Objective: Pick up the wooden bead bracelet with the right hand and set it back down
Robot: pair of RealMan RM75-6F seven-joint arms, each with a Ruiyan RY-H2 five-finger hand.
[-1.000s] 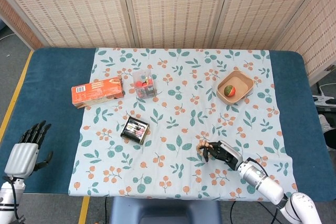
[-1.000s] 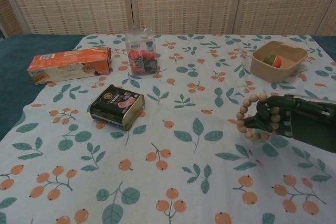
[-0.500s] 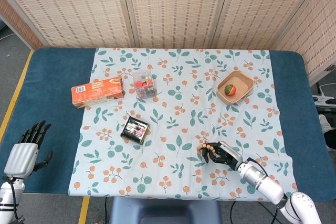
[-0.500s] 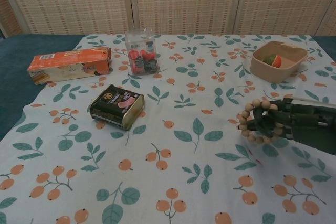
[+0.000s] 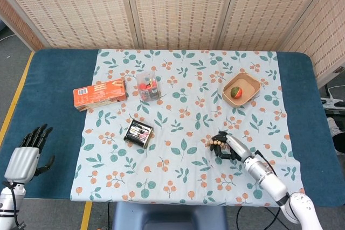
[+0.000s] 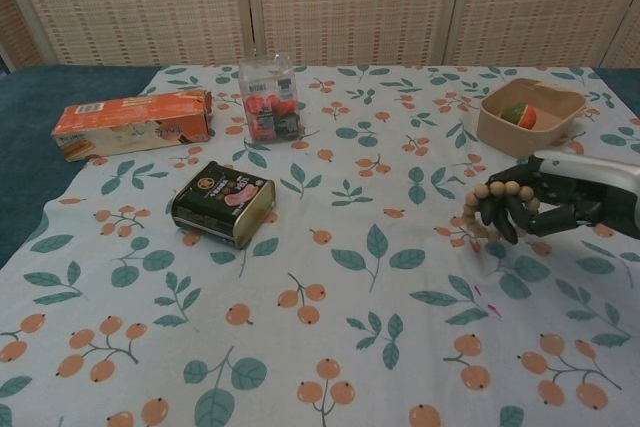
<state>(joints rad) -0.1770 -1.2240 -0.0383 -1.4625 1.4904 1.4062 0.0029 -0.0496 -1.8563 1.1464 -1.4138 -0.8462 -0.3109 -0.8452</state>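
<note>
My right hand (image 6: 530, 207) grips the wooden bead bracelet (image 6: 492, 209), its loop looking clear of the tablecloth (image 6: 330, 277) below; setting down means lowering.

1. You face a folding screen of woven beige reed panels in pale frames (image 5: 178, 9) standing behind the table.
2. Your dark blue padded table (image 5: 54, 95) carries a white cloth printed with green leaves and orange berries (image 5: 183, 117).
3. Grey floor with a yellow line (image 5: 13, 100) shows at your left.
</note>
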